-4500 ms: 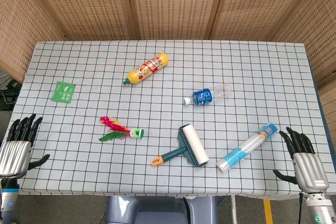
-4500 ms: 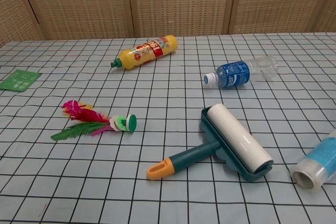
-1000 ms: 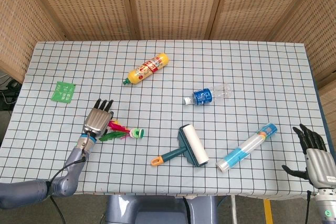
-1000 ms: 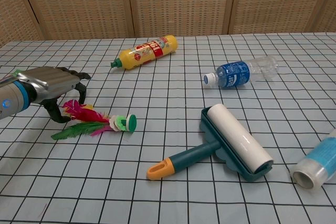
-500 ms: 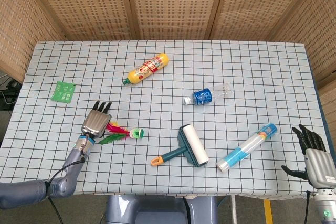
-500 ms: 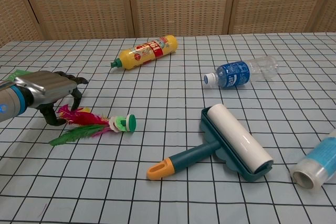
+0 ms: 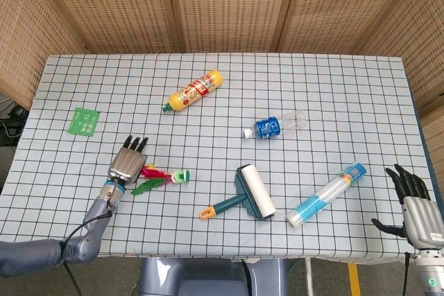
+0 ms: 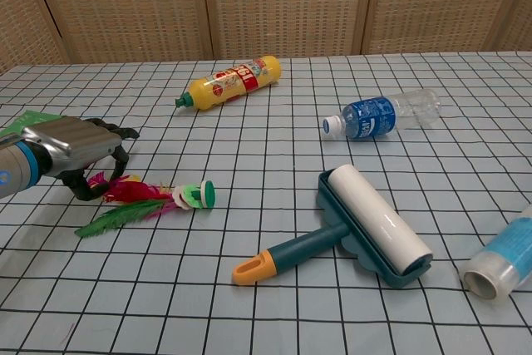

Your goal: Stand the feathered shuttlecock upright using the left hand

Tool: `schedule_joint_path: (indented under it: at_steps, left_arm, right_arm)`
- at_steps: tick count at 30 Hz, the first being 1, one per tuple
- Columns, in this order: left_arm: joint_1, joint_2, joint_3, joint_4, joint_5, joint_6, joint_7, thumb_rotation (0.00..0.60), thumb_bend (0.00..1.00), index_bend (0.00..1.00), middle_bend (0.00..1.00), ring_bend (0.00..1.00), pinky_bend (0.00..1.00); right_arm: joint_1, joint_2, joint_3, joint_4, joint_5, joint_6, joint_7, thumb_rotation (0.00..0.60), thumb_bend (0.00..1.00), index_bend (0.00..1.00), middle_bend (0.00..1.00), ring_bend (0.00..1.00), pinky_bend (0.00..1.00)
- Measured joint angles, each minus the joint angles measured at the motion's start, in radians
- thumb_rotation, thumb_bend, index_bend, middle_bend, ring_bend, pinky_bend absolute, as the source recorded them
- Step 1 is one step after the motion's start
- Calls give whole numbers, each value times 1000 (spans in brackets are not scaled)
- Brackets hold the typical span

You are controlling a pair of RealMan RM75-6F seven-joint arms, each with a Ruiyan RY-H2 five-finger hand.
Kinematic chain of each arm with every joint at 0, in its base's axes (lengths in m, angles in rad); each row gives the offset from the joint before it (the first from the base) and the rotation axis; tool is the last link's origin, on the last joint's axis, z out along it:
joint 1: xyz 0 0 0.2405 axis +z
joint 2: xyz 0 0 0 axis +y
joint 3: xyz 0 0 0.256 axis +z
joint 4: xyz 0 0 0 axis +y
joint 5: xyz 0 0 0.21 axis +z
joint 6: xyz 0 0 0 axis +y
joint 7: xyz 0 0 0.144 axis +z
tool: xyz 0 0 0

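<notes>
Left hand [image 8: 71,149] at the pink-and-green feathered shuttlecock [image 8: 154,198], lying flat near the checked tablecloth's [image 7: 333,95] left front edge.
Metallic fingers curled over the soft plumes; grip could not be confirmed. Right hand [image 7: 416,206] hung spread, holding nothing.

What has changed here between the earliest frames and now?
The left hand has come in from the table's near left edge to the feather end of the shuttlecock, fingers curled over it; a firm grip is not clear. The shuttlecock still lies flat, slightly shifted. The right hand stays open at the edge.
</notes>
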Motion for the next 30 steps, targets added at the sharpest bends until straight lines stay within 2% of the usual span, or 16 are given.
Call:
schedule_joint_path:
  at_steps: [5,19,30]
  left_arm:
    - [-6,15,6,-16,-13,-1,9,600,433,531,0,0,0]
    - [-18,8,20,-24,-34,23,40,600,399,757,0,0,0]
    - [-24,80,2,-94,-6,60,30,600,401,790,0,0,0]
  right_arm:
    - [1,0,1,0,2,-1,3,600,78,33,0,0,0]
    - [-1,2,3,-1,-2,5,12,600,79,34,0,0,0]
    - [-3,4,4,-1,-4,10,20,600,78,34,0,0,0]
